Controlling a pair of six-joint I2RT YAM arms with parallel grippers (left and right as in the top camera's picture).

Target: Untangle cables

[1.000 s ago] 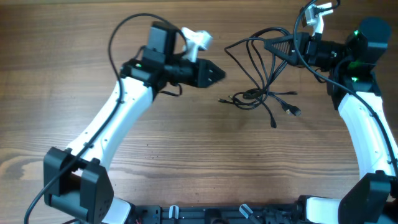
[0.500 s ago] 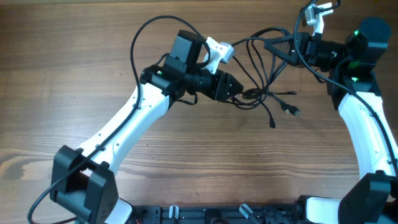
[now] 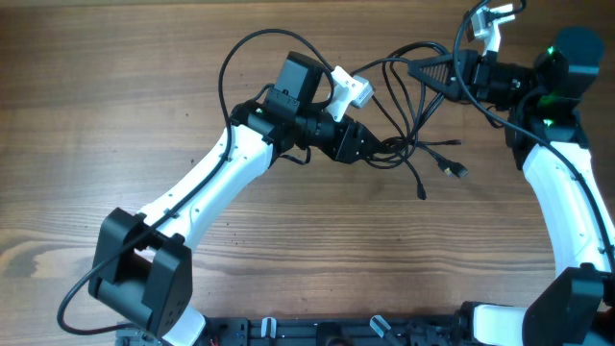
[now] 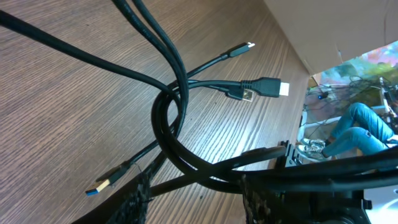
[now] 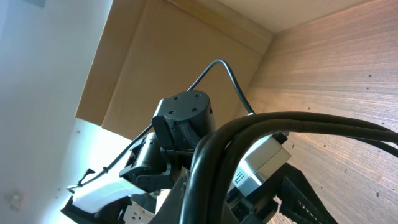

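Several thin black cables point(image 3: 408, 144) hang tangled above the wooden table, right of centre. Loops rise from the tangle to my right gripper point(image 3: 415, 69), which is shut on a bundle of them point(image 5: 298, 124) and holds it off the table. My left gripper point(image 3: 373, 146) is at the left edge of the tangle, well above the table. In the left wrist view it point(image 4: 199, 202) is open, and crossing cables point(image 4: 171, 118) run between its fingers point(image 4: 140, 199). A blue-tipped plug point(image 4: 102, 182) and a wide metal-tipped plug point(image 4: 267, 87) hang loose above the wood.
Loose plug ends point(image 3: 452, 170) point toward the front right of the tangle. The left arm's own thick black wire point(image 3: 240, 53) arches above its wrist. A cardboard wall point(image 5: 174, 56) stands beyond the table's far edge.
My left arm has swung right from open table to the left edge of the tangle, so cables now lie between its fingers. The right arm and its held bundle have not moved.
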